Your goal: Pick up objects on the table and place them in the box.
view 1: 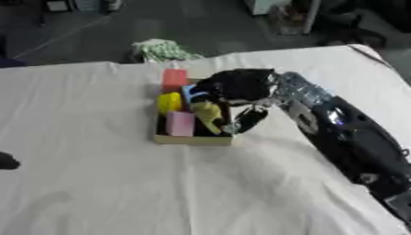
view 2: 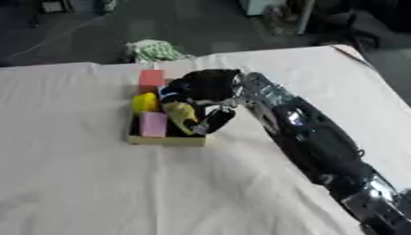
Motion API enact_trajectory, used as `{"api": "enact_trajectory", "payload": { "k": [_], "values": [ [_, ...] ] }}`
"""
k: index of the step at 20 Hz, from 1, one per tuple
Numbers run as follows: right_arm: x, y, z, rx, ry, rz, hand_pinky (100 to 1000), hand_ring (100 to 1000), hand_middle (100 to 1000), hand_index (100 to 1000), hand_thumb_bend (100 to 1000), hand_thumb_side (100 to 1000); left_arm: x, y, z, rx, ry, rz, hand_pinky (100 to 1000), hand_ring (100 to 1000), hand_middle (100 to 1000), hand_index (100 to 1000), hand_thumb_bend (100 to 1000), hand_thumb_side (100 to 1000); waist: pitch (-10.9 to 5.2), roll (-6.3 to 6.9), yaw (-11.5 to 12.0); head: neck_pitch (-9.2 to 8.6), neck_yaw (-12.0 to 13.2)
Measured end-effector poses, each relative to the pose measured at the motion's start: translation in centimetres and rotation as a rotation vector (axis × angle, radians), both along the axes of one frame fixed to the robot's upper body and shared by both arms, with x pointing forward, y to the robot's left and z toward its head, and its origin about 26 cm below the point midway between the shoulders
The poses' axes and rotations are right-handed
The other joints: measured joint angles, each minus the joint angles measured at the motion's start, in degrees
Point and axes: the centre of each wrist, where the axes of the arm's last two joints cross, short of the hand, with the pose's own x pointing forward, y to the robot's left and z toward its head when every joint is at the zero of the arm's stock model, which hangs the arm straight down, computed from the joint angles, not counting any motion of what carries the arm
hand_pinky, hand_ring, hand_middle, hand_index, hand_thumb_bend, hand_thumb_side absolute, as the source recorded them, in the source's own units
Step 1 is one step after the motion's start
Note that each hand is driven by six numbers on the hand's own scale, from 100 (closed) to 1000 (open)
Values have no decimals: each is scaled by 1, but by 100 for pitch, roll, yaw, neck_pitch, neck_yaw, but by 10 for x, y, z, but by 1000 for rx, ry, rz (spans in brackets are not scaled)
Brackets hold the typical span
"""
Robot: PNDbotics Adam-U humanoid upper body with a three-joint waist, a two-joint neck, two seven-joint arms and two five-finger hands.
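Reaching in from the right, the right hand (view 1: 237, 85) sits over the cardboard box (view 1: 192, 139) in the middle of the white table (view 1: 96, 183). Its fingers are curled down around a yellowish object (view 1: 208, 115) that's inside the box, over toward its right side. Also in the box: a pink block (view 1: 180, 123) at the front left, a yellow ball (view 1: 169, 102) behind it, and a red block (view 1: 174, 80) at the far end, sticking up above the rim. Something blue (view 1: 191, 95) peeks out under the hand, can't make out what. A bit of a dark shape (view 1: 6, 161) shows at the left edge, can't tell what it is. There's a green and white bundle (view 1: 163, 49) just past the table's far edge.
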Motion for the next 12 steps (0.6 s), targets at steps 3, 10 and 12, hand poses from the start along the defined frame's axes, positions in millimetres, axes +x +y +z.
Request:
{"api": "enact_trajectory", "payload": {
  "k": [3,10,12],
  "values": [
    [-4,1,1,-47,26,-4,934,1000,1000,1000,100,654,0,0,0,0,0,0,765,628,589,800,100,564,0,-1,-3,-2,4],
    [-18,-9,13,162,20,7,843,911,966,1000,100,187,0,0,-1,1,3,3,765,628,588,800,100,571,0,-10,-37,-3,66],
    [-29,-20,18,307,11,12,813,877,938,994,100,152,0,0,-1,2,4,5,765,629,589,800,100,572,0,-40,-59,-3,102]
  ]
}}
